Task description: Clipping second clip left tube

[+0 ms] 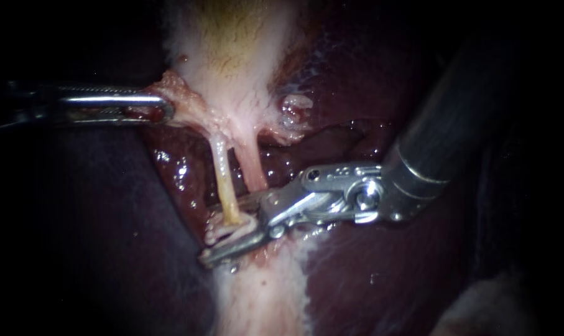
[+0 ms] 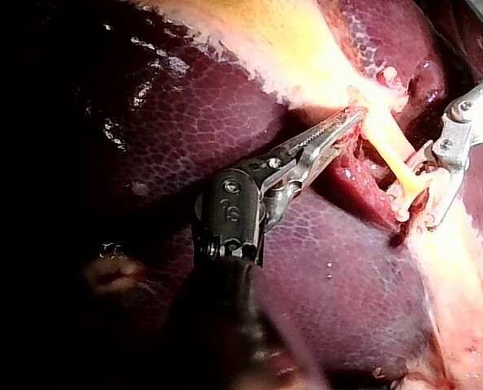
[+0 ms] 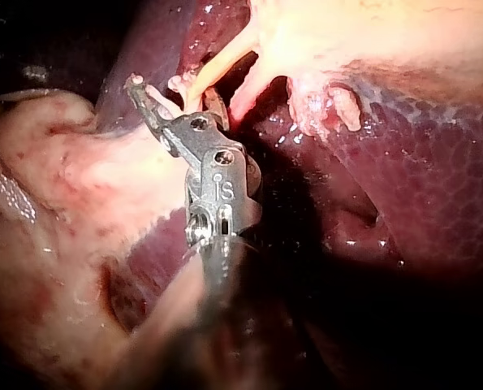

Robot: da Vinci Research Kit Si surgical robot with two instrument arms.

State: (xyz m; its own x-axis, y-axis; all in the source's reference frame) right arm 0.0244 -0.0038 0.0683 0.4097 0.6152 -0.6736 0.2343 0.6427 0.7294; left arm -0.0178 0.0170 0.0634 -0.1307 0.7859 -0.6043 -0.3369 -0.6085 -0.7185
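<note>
There are two instruments and two tubes. Nearest is the right instrument (image 1: 208, 239), with a thick dark shaft and a metal wrist that cover much of the liver (image 1: 369, 280) on that side. Its two jaws stand open with a clear gap between them. The lower end of the left tube (image 1: 222, 177) sits in this gap; one jaw passes behind the tube and the other lies below its foot. A small pale piece (image 1: 229, 229) lies at the foot between the jaws. It is maybe a clip, but the metal hides too much of it to be sure.

The left tube is thin and yellowish and runs straight up from the jaws. Just beside it is the right tube (image 1: 250, 165), which is pink and thicker. Its lower end goes out of sight behind the upper jaw. Both tubes join the gallbladder (image 1: 232, 37) above.

Farther back is the left instrument (image 1: 163, 111). Its jaws are closed on the pale tissue (image 1: 182, 102) at the edge where the tubes begin. The dark red liver lies behind and around everything.
</note>
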